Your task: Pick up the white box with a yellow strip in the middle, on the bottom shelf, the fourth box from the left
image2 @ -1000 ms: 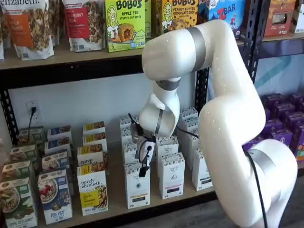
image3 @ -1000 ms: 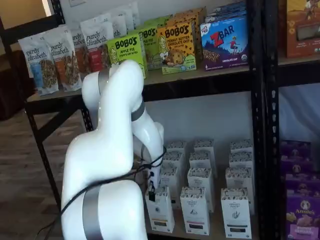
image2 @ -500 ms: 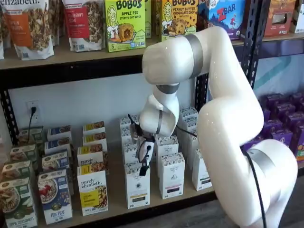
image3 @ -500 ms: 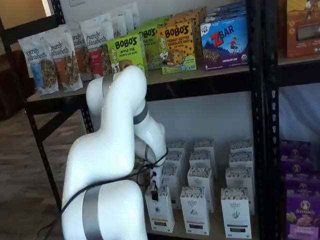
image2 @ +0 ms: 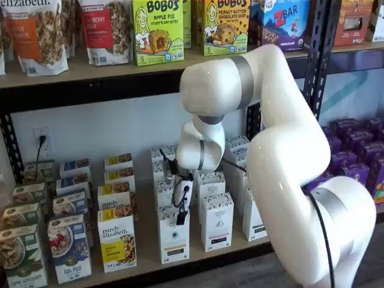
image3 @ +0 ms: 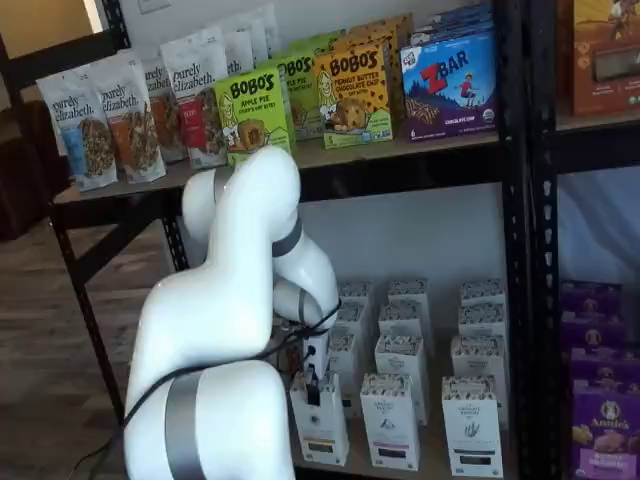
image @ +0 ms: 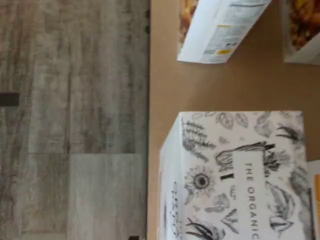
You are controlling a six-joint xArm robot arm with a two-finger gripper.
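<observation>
Lower centre of a shelf view: the white box (image2: 174,237) stands upright at the front of the bottom shelf (image2: 147,243), close to the black front rail. In the other shelf view it sits low, just right of the arm's base (image3: 320,428).

- Left of it you have a bare strip of board, then the purely elizabeth box (image2: 117,240); the two are apart.
- Right of it, a like white carton (image2: 217,222) stands near, with a narrow gap between.
- Behind it, more white cartons in a row, close.
- The wrist view shows the box's leaf-printed top (image: 240,175) near the shelf's front edge (image: 160,75), with grey plank floor (image: 75,125) past that edge.

Arm (image2: 282,150): it rises from the lower right, elbows high in front of the upper shelf, then the wrist drops straight down.

The fingers (image2: 180,215) point down just above the box's top, cable looped beside them. They stand spread wide with nothing between them. You cannot tell whether they touch the carton.
</observation>
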